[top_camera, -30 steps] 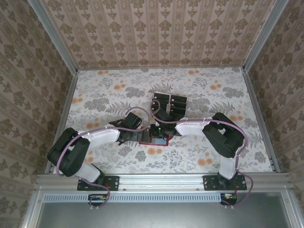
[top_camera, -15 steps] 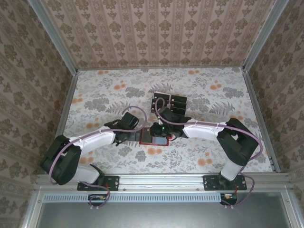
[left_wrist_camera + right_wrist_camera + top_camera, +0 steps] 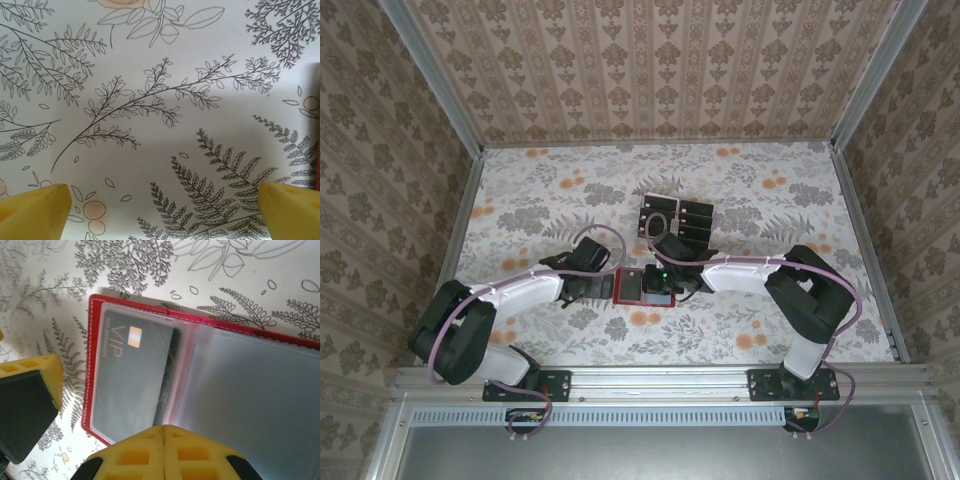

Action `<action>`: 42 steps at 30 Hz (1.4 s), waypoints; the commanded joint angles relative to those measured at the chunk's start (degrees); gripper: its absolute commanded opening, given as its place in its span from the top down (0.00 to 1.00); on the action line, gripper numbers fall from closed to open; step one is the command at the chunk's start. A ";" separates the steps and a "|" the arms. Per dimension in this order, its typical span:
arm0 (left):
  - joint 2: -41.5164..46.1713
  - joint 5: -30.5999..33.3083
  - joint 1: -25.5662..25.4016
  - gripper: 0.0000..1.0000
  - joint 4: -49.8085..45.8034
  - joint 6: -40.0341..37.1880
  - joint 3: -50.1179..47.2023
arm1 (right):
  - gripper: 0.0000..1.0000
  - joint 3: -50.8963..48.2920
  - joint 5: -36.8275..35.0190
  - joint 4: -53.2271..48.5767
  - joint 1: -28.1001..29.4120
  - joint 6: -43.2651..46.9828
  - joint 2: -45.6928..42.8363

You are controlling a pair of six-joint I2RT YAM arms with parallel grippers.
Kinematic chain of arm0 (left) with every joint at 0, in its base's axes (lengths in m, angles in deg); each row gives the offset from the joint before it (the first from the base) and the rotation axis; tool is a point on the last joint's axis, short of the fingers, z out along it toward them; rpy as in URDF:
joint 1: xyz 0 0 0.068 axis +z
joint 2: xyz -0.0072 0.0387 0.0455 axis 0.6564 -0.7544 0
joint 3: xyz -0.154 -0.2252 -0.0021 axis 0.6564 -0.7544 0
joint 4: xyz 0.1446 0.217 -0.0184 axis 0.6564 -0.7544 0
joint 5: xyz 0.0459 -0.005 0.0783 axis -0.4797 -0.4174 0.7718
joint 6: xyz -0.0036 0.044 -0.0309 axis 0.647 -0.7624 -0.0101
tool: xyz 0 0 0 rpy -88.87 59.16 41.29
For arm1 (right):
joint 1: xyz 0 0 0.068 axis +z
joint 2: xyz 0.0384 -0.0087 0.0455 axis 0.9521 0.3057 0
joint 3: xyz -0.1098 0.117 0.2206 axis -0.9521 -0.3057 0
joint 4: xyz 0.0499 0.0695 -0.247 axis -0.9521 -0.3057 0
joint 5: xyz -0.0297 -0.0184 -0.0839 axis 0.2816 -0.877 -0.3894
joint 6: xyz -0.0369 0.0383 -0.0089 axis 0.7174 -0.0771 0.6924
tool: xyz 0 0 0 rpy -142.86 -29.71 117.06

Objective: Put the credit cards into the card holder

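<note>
The red wallet (image 3: 93, 340) lies open and flat on the flowered table (image 3: 740, 320), between the two arms and just in front of the clear rack (image 3: 648, 208). One black card (image 3: 130, 380), marked VIP, already sits in its left pocket behind the cloudy film. The right pocket (image 3: 250, 400) looks empty. The remaining cards (image 3: 692, 215) stand in the rack, just behind the wallet.

The right gripper (image 3: 165, 450) hangs low over the wallet with its yellow pads pressed together, and I can see nothing between them. The left gripper (image 3: 160, 210) is spread wide over bare cloth just beside the wallet's left edge, holding nothing.

From where I stand, the cards look light, thin and stiff, with slick faces. I would take one by its upper edge where it sticks up out of the rack, pinching across the two flat faces. A card lying flat on the cloth would be much harder to pick up.

The wallet looks soft and light, so it will probably slide or fold if pushed. I would pin it down by its red border while a card goes in. The pocket film looks thin and its mouth narrow, so a card entering at a tilt could catch on it.
</note>
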 commanded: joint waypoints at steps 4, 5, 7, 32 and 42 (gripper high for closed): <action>-0.74 -0.94 0.19 0.01 0.36 1.68 -0.76 | 0.94 2.65 0.47 0.29 0.32 -0.03 3.09; -0.70 -0.96 0.14 0.01 0.43 1.79 -0.84 | 0.94 3.03 0.79 0.39 0.38 -0.08 3.48; -0.82 -1.05 0.14 0.01 0.48 1.82 -0.85 | 0.94 3.55 1.11 0.60 0.49 -0.07 4.02; 10.75 -3.88 -0.32 0.00 -0.55 7.26 -2.38 | 0.46 5.95 -6.09 -16.39 -1.09 13.36 -4.82; 11.03 -3.96 -0.81 0.00 -0.42 8.90 -3.04 | 0.45 9.86 -7.18 -18.89 -1.12 16.79 -0.66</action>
